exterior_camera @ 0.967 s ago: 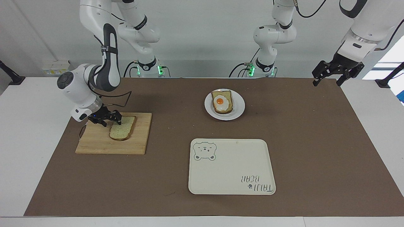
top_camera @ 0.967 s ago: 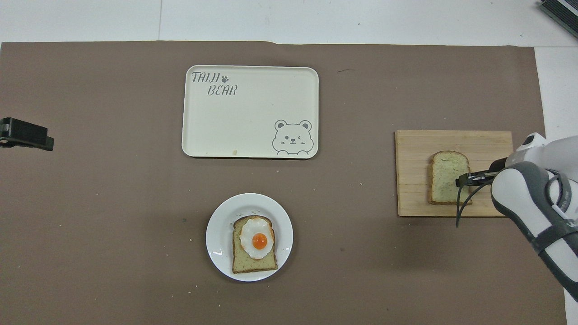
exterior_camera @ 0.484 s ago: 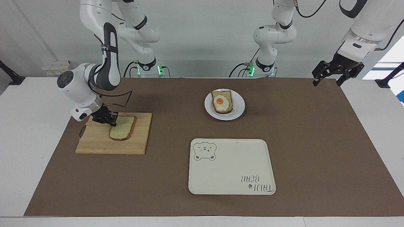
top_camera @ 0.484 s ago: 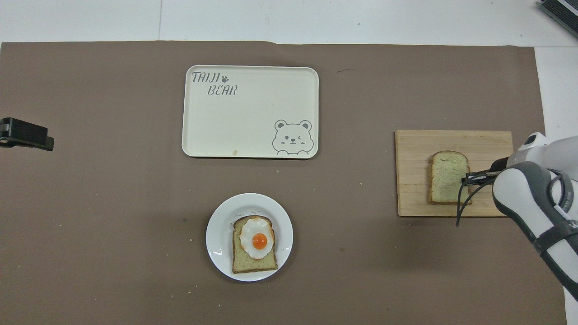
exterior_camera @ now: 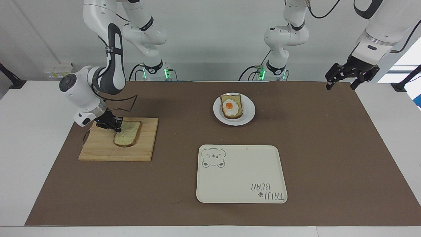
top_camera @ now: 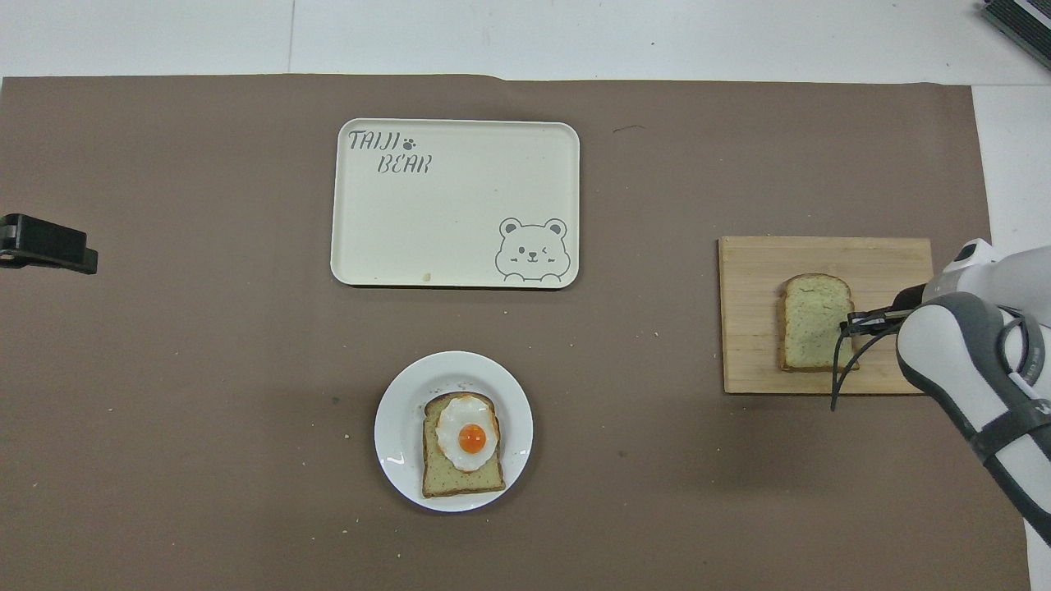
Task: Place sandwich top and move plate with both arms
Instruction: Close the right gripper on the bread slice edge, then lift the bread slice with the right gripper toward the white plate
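Observation:
The sandwich top (exterior_camera: 128, 134), a plain speckled bread slice, lies on a wooden cutting board (exterior_camera: 102, 151) toward the right arm's end of the table. My right gripper (exterior_camera: 116, 126) is down at the slice's edge toward the right arm's end and shut on it. In the overhead view the gripper (top_camera: 850, 322) pinches the slice (top_camera: 809, 324) at its side edge. The white plate (exterior_camera: 250, 113) sits mid-table and bears a bread slice with a fried egg (exterior_camera: 231, 107). My left gripper (exterior_camera: 352, 77) waits open in the air over the mat's side at the left arm's end.
A cream tray with a bear drawing (exterior_camera: 241, 174) lies farther from the robots than the plate (top_camera: 394, 427). A brown mat (exterior_camera: 329, 148) covers the table. The right arm's elbow (top_camera: 961, 353) hangs over the board's (top_camera: 747, 361) outer end.
My right gripper's fingers went from spread at the slice's edge to shut on it, and drew back slightly. The left arm has not moved.

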`<action>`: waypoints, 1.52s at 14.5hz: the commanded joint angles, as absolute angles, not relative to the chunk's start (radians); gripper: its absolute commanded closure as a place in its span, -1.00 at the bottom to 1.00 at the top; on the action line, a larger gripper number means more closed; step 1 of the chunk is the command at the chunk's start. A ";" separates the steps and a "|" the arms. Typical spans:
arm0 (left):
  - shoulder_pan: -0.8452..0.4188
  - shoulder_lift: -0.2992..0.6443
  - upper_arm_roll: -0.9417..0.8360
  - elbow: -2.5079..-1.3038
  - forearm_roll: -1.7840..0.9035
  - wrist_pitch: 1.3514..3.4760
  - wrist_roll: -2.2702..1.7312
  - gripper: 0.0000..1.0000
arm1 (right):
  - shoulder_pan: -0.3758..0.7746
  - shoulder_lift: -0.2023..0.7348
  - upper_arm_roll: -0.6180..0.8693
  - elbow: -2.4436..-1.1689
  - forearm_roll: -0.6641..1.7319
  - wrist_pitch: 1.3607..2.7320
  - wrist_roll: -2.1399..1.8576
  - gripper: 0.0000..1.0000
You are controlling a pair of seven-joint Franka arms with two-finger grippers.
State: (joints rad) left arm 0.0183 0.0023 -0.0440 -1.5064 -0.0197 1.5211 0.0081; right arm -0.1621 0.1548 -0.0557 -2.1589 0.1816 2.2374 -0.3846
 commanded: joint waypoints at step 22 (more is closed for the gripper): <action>0.031 -0.005 -0.051 -1.499 -0.031 1.502 0.023 -1.00 | 0.040 0.058 0.014 -1.856 0.307 1.775 -0.146 1.00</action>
State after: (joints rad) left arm 0.0183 0.0023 -0.0440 -1.5064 -0.0197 1.5210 0.0082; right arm 0.0093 0.0664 0.0066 -1.8592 0.2773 1.7837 -0.2036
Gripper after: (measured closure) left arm 0.000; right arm 0.956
